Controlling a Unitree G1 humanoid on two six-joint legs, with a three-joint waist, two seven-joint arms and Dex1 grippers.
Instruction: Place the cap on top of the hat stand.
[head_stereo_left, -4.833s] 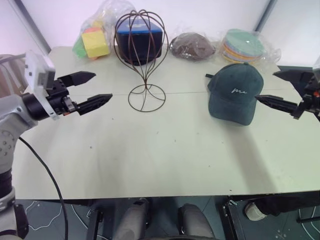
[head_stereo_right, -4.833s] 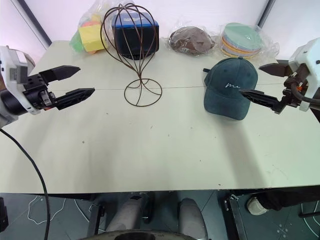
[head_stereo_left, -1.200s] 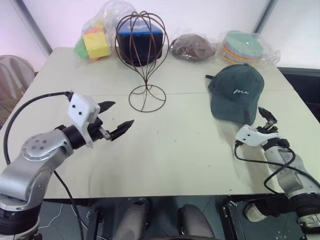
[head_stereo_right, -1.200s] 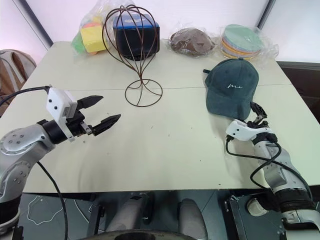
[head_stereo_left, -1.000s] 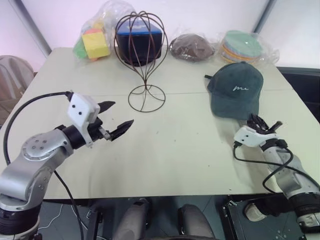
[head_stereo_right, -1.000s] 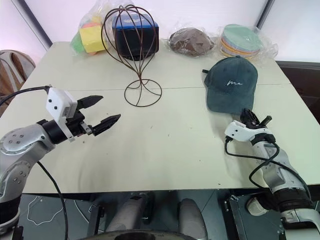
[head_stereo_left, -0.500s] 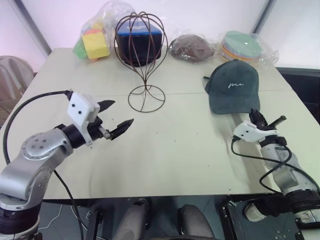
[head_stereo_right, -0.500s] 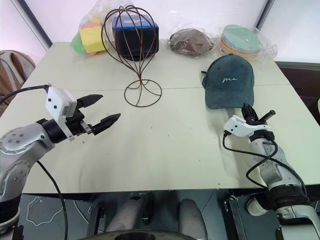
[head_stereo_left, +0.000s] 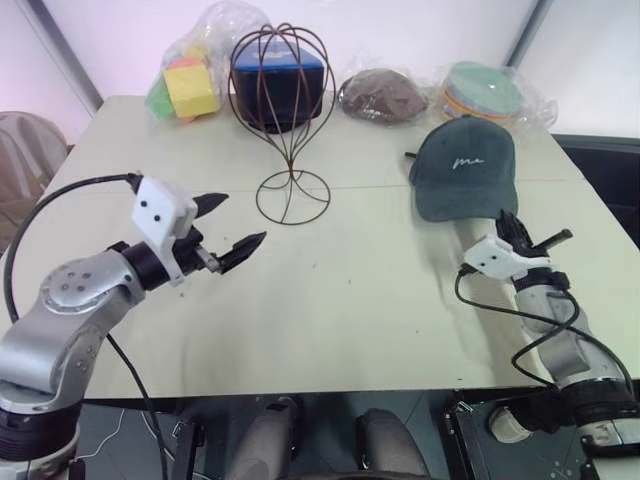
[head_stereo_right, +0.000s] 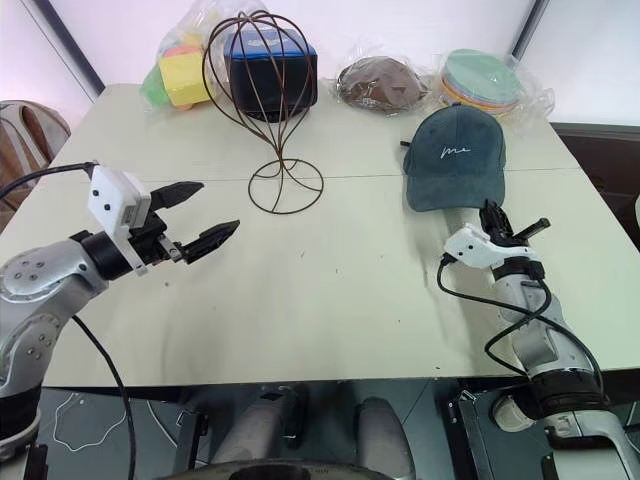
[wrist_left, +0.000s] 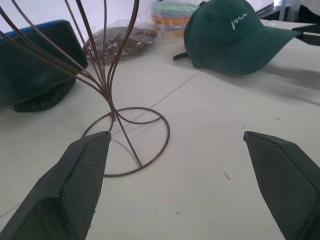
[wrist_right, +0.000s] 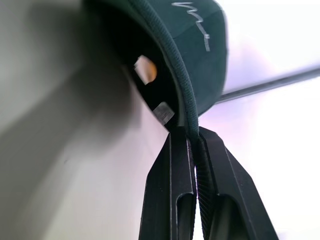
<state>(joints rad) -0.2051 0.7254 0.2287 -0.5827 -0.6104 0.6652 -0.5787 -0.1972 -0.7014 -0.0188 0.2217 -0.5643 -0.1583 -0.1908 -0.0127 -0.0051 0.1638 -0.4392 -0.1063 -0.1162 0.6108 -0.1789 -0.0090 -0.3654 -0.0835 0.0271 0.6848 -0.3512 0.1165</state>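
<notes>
Pinching cap (head_stereo_left: 464, 170) brim, right end effector (head_stereo_left: 512, 228)

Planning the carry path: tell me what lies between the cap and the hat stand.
Only bare table separates the cap from the hat stand, as the left eye view shows.

My right gripper (wrist_right: 192, 150) is pinched tight on the brim edge of the cap (head_stereo_left: 462, 172), one black finger under the brim and one over it, with the cap lifted ahead of the fingertips and the forearm reaching forward from low on my right side, cable looping beside it. My left gripper (head_stereo_left: 232, 222) hangs level with its two fingers spread wide apart and nothing between them, pointing forward and in towards the middle. My left arm is bent at the elbow behind it, its cable arching over the wrist.
</notes>
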